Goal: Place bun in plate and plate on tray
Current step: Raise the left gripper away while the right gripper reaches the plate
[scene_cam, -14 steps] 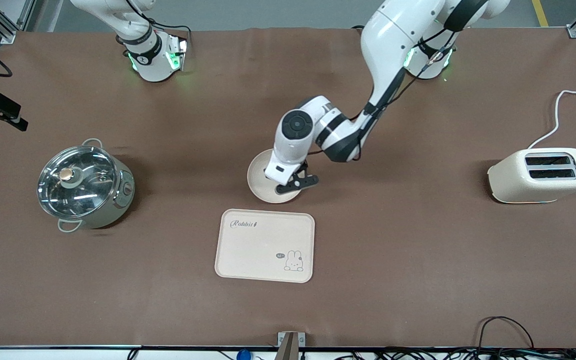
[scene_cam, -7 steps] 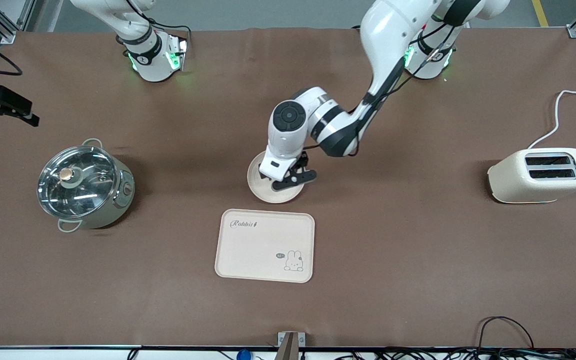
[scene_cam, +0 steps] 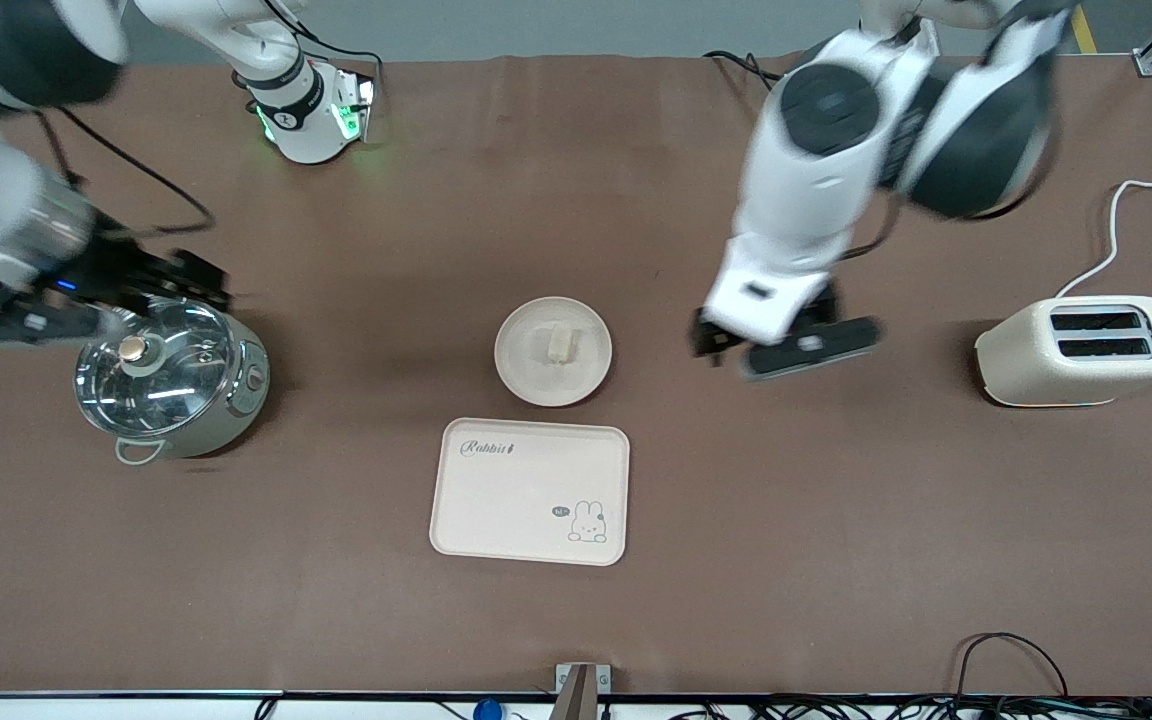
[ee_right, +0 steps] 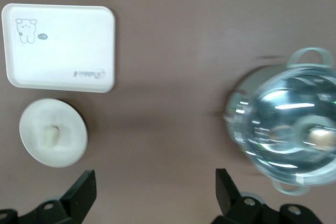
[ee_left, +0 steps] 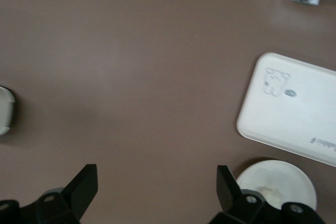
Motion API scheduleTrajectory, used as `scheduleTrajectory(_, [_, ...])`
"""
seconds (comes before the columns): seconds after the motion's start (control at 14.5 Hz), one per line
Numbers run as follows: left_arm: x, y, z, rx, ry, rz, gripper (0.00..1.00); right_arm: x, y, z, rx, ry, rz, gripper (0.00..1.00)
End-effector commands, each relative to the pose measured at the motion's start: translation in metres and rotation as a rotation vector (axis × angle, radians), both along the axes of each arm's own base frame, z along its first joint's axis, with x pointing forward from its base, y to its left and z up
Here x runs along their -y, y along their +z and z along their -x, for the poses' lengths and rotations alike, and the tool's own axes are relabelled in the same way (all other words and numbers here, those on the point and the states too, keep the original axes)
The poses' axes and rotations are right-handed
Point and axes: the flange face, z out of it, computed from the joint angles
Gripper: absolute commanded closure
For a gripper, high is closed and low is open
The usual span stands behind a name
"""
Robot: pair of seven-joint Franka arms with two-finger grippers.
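Brown table (scene_cam: 836,520) mid-frame: small cream-white bun (scene_cam: 561,343) on round beige plate (scene_cam: 526,375) — rectangular Rabbit tray (scene_cam: 516,520) waits below; left hand (scene_cam: 786,345) and right hand (scene_cam: 101,300), both wide open, empty.

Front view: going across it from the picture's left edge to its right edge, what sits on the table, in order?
Lidded pot → plate holding the bun → toaster. The tray overlaps the plate's span, so I leave it out of the order.
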Motion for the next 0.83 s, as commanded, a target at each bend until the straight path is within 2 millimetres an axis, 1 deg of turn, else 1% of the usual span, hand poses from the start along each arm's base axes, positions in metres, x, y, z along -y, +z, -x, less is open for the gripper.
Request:
scheduleTrajectory(0.0, [-0.069,0.044,0.009,-0.003,-0.054,-0.029,0.00,-0.072,-0.055,-0.004,0.006,-0.043,0.004,0.00])
scheduleTrajectory(0.07, [-0.094,0.058,0.012,-0.023,-0.087,-0.032,0.00,-0.094,-0.079,-0.005,0.013,-0.051,0.004,0.00])
scheduleTrajectory(0.14, [-0.115,0.065,0.016,-0.058,-0.092,-0.023,0.00,-0.111,-0.102,-0.007,0.022,-0.055,0.004,0.00])
scheduleTrajectory(0.21, [-0.130,0.071,0.020,-0.082,-0.083,0.005,0.00,-0.124,-0.129,-0.007,0.022,-0.055,0.007,0.00])
scheduleTrajectory(0.28, [-0.148,0.077,0.023,-0.095,-0.074,0.023,0.00,-0.131,-0.146,-0.008,0.027,-0.049,0.008,0.00])
scheduleTrajectory(0.35, [-0.160,0.082,0.025,-0.104,-0.088,0.027,0.00,-0.133,-0.157,-0.011,0.025,-0.049,0.011,0.00])
scheduleTrajectory(0.41, [-0.177,0.083,0.026,-0.114,-0.099,0.050,0.00,-0.131,-0.170,-0.014,0.016,-0.054,0.016,0.00])
scheduleTrajectory(0.48, [-0.190,0.083,0.032,-0.124,-0.101,0.090,0.00,-0.128,-0.181,-0.018,0.008,-0.060,0.023,0.00])
scheduleTrajectory(0.55, [-0.193,0.073,0.038,-0.143,-0.109,0.119,0.00,-0.128,-0.190,-0.018,-0.002,-0.060,0.028,0.00])
scheduleTrajectory(0.62, [-0.204,0.071,0.046,-0.145,-0.097,0.121,0.00,-0.132,-0.201,-0.016,-0.019,-0.056,0.036,0.00])
scheduleTrajectory(0.69, [-0.206,0.067,0.054,-0.146,-0.109,0.115,0.00,-0.136,-0.210,-0.011,-0.035,-0.049,0.043,0.00])
scheduleTrajectory(0.76, [-0.206,0.063,0.057,-0.133,-0.139,0.111,0.00,-0.148,-0.218,-0.001,-0.039,-0.028,0.047,0.01])
